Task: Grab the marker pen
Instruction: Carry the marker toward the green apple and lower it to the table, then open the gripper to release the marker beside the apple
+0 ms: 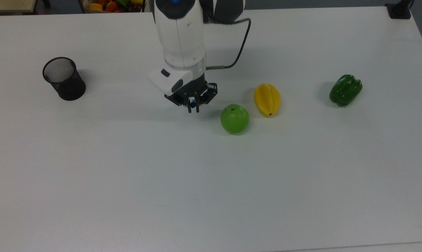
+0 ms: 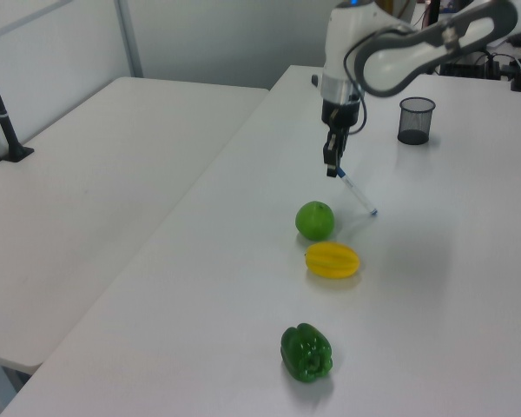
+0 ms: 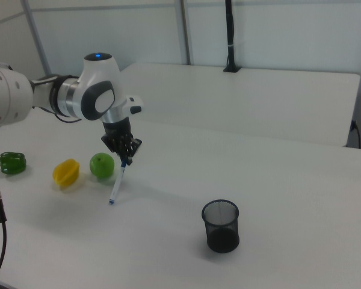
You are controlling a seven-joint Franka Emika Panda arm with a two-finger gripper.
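Observation:
My gripper (image 1: 193, 108) (image 2: 333, 170) (image 3: 125, 159) is shut on the blue cap end of the marker pen (image 2: 358, 195) (image 3: 117, 183). The white barrel hangs slanted below the fingers, with its small blue tip low over the table. In the top view I see the pen only as a blue spot between the fingers. The gripper hovers just to the top view's left of the green apple (image 1: 234, 118) (image 2: 315, 221) (image 3: 101, 165).
A black mesh cup (image 1: 64, 78) (image 2: 415, 120) (image 3: 221, 226) stands empty at the top view's left. A yellow star fruit (image 1: 267, 99) and a green pepper (image 1: 345, 89) lie to the top view's right of the apple. A cable (image 1: 240, 45) trails from the arm.

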